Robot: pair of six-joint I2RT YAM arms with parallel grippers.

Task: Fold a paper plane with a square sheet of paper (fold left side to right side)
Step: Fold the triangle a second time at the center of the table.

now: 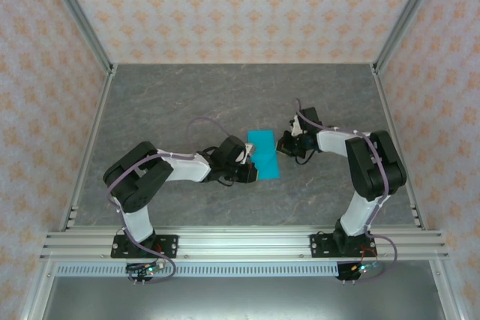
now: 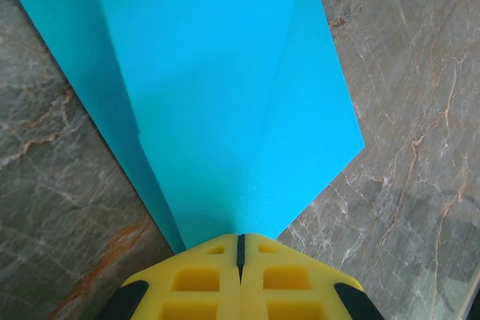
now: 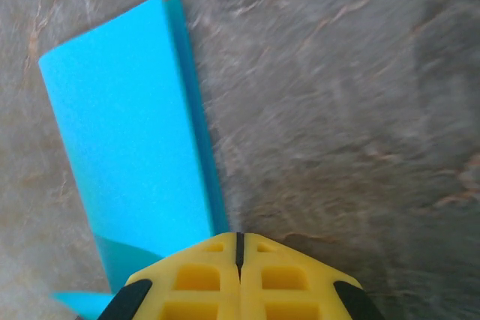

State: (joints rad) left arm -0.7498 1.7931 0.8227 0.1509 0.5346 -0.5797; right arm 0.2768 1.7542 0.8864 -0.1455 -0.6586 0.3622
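We logged the square sheet of paper [image 1: 264,154] at table center looking already halved left-over-right, left gripper [image 2: 240,239] pinching its 8 o'clock corner, right gripper [image 3: 240,236] pressed together at 2 o'clock, plane folds not yet done.

I am working in a robot lab booth: wallpapered panels [image 1: 240,5] in metal framing [image 1: 79,16] box in a grey stone-look table [image 1: 172,95], and two arms [image 1: 161,166] are bolted to an aluminium rail [image 1: 240,241] at its front.
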